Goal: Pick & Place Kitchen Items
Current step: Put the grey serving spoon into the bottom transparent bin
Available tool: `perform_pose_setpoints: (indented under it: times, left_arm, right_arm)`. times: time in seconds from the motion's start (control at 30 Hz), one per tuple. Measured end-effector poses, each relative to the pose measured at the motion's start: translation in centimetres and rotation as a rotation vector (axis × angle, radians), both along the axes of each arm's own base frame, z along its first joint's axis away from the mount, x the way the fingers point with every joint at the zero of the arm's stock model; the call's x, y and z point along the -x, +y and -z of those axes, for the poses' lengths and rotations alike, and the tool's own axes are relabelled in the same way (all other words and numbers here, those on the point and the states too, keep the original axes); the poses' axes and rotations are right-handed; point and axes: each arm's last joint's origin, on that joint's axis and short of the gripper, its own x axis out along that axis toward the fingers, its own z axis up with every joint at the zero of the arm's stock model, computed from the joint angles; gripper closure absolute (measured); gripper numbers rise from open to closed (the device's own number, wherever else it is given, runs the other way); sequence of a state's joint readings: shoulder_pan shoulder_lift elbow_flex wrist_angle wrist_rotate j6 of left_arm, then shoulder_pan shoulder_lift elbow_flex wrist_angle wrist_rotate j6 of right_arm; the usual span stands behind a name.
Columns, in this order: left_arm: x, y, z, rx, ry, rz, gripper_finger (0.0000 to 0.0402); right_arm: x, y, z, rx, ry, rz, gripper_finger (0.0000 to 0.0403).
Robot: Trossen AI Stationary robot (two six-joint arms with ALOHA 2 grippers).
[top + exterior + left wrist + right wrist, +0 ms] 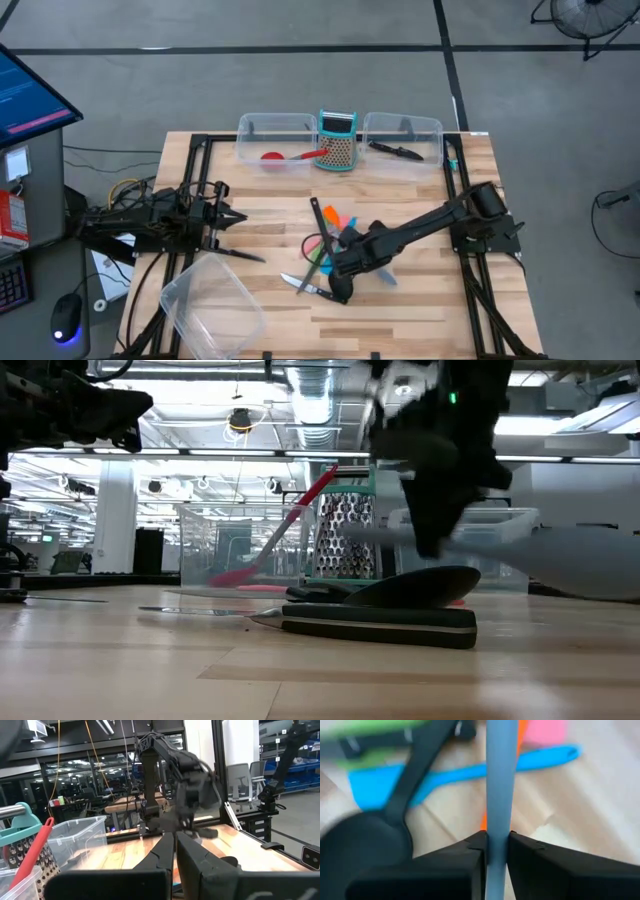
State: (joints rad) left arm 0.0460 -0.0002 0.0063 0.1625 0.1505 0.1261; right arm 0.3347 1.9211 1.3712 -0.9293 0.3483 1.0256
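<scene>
A heap of kitchen items lies mid-table: a black spoon, blue, orange, pink and green spatulas, and a black-handled knife flat on the wood at the near side. My right gripper is over the heap, shut on a grey-blue spoon handle. My left gripper is shut and empty at the table's left. A red spoon lies in the far left tub. Another black-handled knife lies in the far right tub. My right gripper pinches the grey-blue spoon's straight handle between its two fingers, coming at it from above and slanting down. The handle runs out ahead between the fingertips, over the black spoon and the spatulas. The spoon's bowl is lifted clear of the table.
A teal-framed grater stands between two clear tubs at the far edge. A third clear tub lies at the near left corner. The black frame rails run along both sides of the table.
</scene>
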Motion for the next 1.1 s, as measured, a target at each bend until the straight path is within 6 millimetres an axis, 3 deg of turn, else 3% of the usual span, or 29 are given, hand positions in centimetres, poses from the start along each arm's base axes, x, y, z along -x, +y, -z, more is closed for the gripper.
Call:
perform_pose_setpoints:
  times: [0.1,0.3,0.47,0.6,0.7,0.97,1.1]
  left_arm:
    - [0.0,0.0,0.0,0.0,-0.004,0.0,0.0399]
    - [0.0,0.0,0.0,0.0,-0.005,0.0,0.0399]
    - [0.0,0.0,-0.1,0.0,-0.013,0.0,0.0399]
    - [0.0,0.0,-0.1,-0.001,-0.013,0.0,0.0399]
    - [0.0,0.0,-0.1,-0.001,-0.014,0.0,0.0399]
    - [0.0,0.0,-0.2,-0.001,-0.022,0.0,0.0399]
    - [0.0,0.0,-0.2,-0.001,-0.022,0.0,0.0399]
  right_arm:
    - [0.7,-0.2,-2.8,0.059,-0.118,0.025,0.0367]
    - [1.3,1.3,-10.3,0.284,-0.62,-0.024,0.0367]
    - [0.2,2.6,-16.1,0.428,-0.969,-0.201,0.0367]
    - [-0.8,3.0,-19.5,0.468,-1.267,-0.396,0.0367]
    - [-2.2,2.6,-19.9,0.448,-1.464,-0.513,0.0367]
    - [-7.0,1.2,-16.8,0.342,-1.699,-0.702,0.0367]
    - [-9.9,0.5,-14.7,0.255,-1.708,-0.766,0.0367]
